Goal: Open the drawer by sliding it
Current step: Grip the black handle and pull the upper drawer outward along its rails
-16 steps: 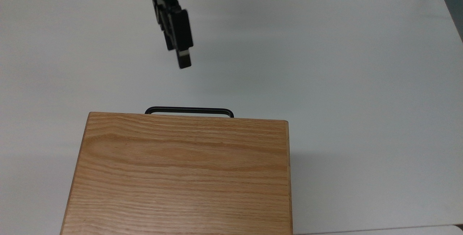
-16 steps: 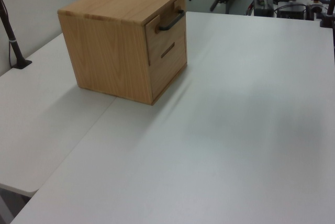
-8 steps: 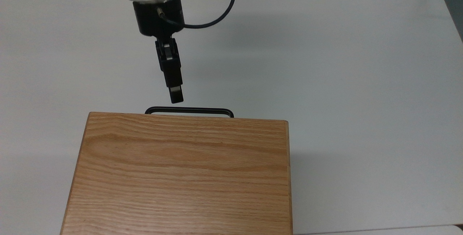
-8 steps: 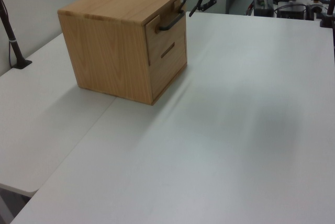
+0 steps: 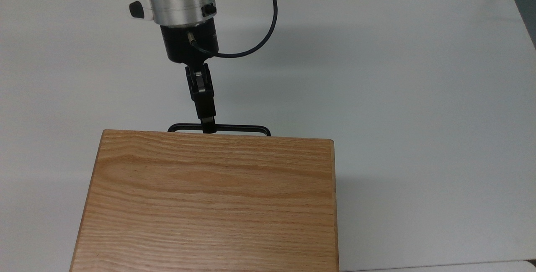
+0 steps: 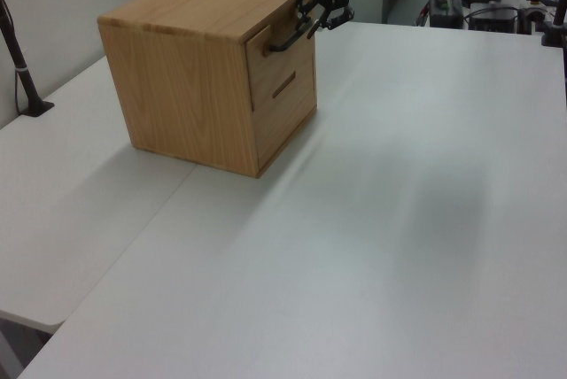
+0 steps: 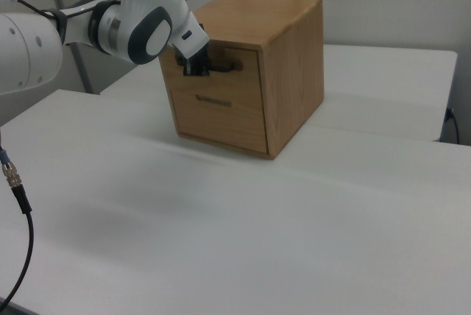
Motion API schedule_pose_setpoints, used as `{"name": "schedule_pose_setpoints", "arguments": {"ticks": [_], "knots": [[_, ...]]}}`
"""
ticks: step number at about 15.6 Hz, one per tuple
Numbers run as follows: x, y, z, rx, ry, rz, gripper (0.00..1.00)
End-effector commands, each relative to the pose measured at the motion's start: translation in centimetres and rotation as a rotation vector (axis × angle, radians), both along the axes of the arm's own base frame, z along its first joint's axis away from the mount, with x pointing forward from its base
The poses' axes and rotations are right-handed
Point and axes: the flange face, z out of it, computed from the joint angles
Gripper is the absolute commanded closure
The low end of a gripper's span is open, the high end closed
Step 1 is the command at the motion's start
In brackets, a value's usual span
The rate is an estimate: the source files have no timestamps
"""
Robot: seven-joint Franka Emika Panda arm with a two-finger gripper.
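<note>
We see no readable writing; the oak-grain cabinet (image 6: pixel 195 69) stands on the white table (image 5: pixel 398 75), its top drawer (image 7: pixel 228 61) flush and closed under the top. Our gripper (image 5: pixel 208 129) sits at the thin black bar handle (image 5: pixel 238 128), left of the bar's middle in the top view. We cannot tell whether it grasps the bar.

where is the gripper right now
The gripper is at the black bar handle of the top drawer, left of the bar's middle in the top view, just off the front edge of the oak cabinet top.
</note>
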Motion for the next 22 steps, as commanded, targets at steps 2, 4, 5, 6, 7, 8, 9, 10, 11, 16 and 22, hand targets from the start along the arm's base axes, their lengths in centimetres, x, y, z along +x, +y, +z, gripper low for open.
{"name": "schedule_pose_setpoints", "arguments": {"ticks": [2, 4, 5, 6, 7, 8, 9, 10, 11, 16, 22], "knots": [[0.4, 1.1, 0.1, 0.008, -0.016, 0.005, 0.82], [0.1, 0.6, 0.9, -0.008, -0.026, 0.007, 0.89], [-0.1, 0.8, 1.1, -0.009, -0.027, 0.012, 0.89], [-0.4, 0.8, 1.1, -0.014, -0.02, 0.017, 0.91], [-0.6, 0.8, 1.1, -0.026, -0.013, 0.025, 0.91], [-1.1, 0.9, 1.1, -0.04, -0.006, 0.034, 0.91], [-1.8, 1.0, 1.1, -0.053, 0.016, 0.042, 0.91], [-2.5, 1.1, 1.2, -0.065, 0.037, 0.06, 0.91], [-3.3, 1.2, 1.5, -0.072, 0.057, 0.074, 0.91], [-6.4, 1.2, 3.3, -0.094, 0.16, 0.133, 0.91], [-10.3, 0.9, 3.4, -0.105, 0.322, 0.188, 0.91]]}}
